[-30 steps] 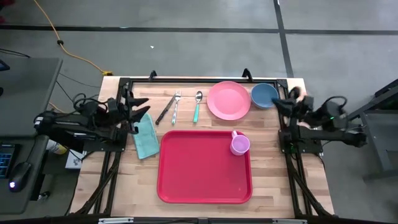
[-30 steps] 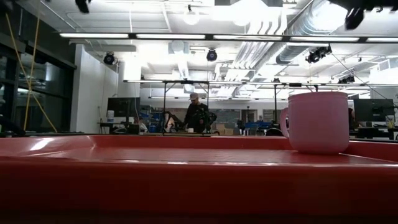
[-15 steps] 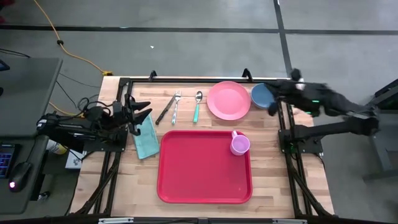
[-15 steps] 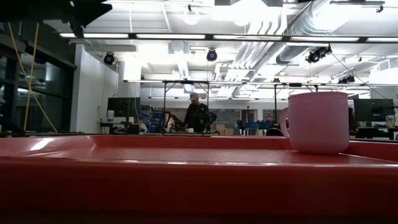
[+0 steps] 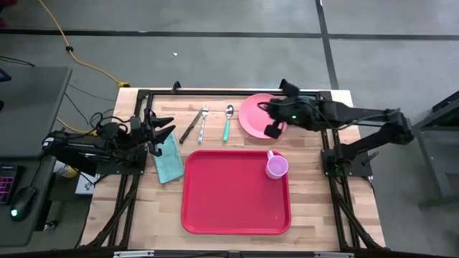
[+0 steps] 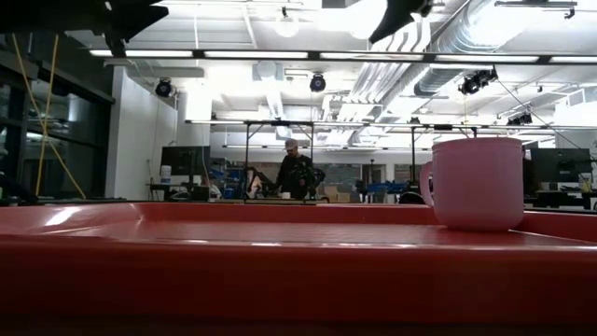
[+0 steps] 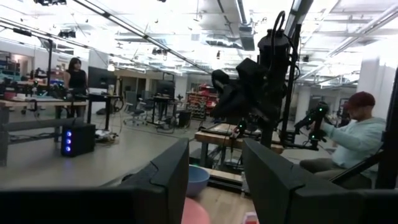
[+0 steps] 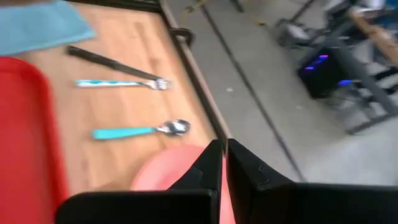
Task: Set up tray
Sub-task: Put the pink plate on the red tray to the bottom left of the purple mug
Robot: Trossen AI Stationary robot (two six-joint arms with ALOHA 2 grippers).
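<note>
Only the pink mug [image 5: 277, 167] is sitting on the red tray [image 5: 237, 208], mid-table. Plate [image 5: 257, 115], cutlery, napkin [image 5: 168, 158] are waiting outside. My right gripper [image 5: 273, 129] is hovering shut over the plate; left gripper [image 5: 163, 127] is idling part-open, empty.

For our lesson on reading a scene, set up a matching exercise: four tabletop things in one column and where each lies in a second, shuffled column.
Things:
1. pink mug
2. pink plate
3. teal napkin
4. spoon

Places:
A. left of the tray, beside the left hand
B. on the tray
C. between fork and plate
D. under the right hand

Pairs: 1-B, 2-D, 3-A, 4-C
</note>
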